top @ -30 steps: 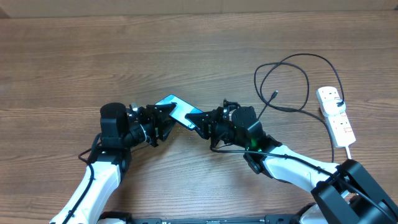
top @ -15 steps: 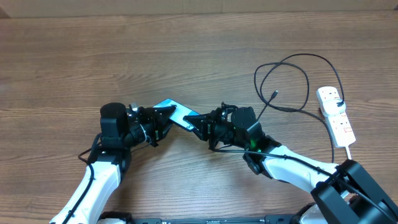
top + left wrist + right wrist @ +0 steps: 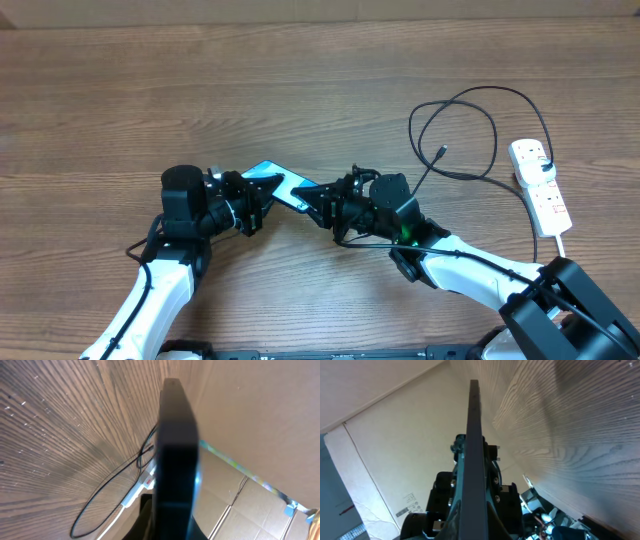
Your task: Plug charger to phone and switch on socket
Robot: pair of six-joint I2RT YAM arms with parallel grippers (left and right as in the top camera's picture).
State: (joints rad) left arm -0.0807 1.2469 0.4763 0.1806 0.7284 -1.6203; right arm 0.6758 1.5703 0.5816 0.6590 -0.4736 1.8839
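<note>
Holding the phone [image 3: 283,184] up off the worktop [image 3: 300,80], tilted, with one pincer at each end. Judging the step in hand as settling the phone into a single firm grasp with its charging port free, ahead of fetching the charger [image 3: 480,110].

To do it well:
- Pick one pincer as the holder and seat it across the phone's flat faces, away from the port end. Cannot tell from here which end bears the port.
- Loosen the other only once the first grip looks secure.
- Avoid twisting the two ends against each other, given the slim, probably slippery body.
- Turn the port end toward the connector tip [image 3: 443,151], lying well to the right of the phone at the end of the black loop.
- Leave the socket [image 3: 540,187], farther right of the phone beyond that loop, for last.

With the left pincer [image 3: 258,193]: closed down on the phone's left end, judging from overhead. From the left wrist, the phone's dark edge up the middle, finger parts on both sides at the bottom.

With the right pincer [image 3: 316,198]: closed on the phone's right end, facing the left across the phone. From the right wrist, again a thin edge-on phone, finger parts visible beside it.

Narrowly apart at each, just enough for the phone's thin body. Nothing else grasped.
</note>
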